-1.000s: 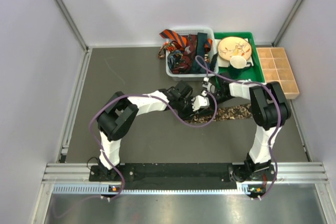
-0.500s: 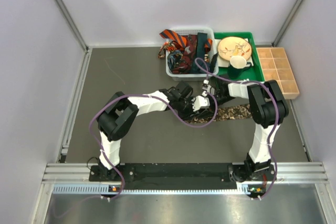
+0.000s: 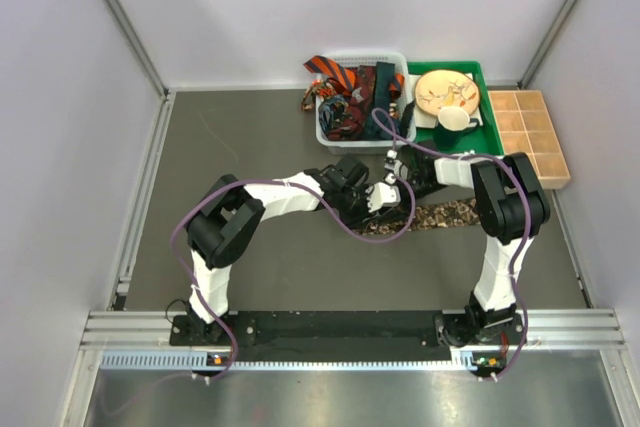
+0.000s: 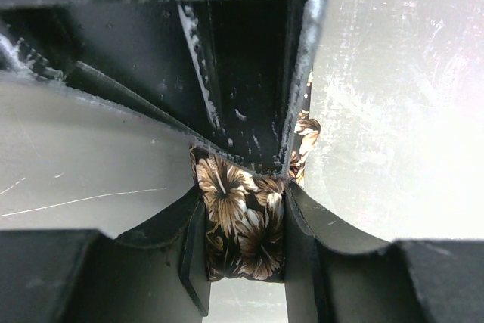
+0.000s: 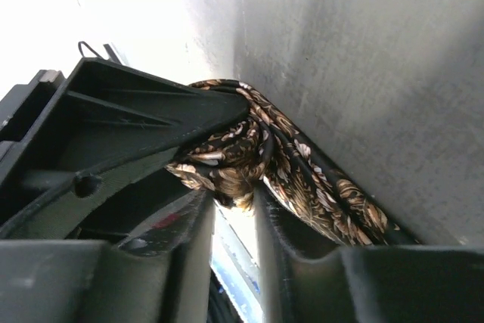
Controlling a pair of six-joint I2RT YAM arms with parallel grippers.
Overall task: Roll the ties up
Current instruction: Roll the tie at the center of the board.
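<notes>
One brown floral tie (image 3: 446, 215), stretched on the surface (image 3: 250, 137), I judge barely begun, my left tool (image 4: 246, 240) and right tool (image 5: 233, 209) both clamped on its bunched end, while the other ties (image 3: 345, 82) sit unrolled in the white basket (image 3: 350, 140).

Dark grey table (image 3: 230, 137) between pale lilac walls (image 3: 60, 147) — aluminium rail (image 3: 560, 327) along near edge
</notes>
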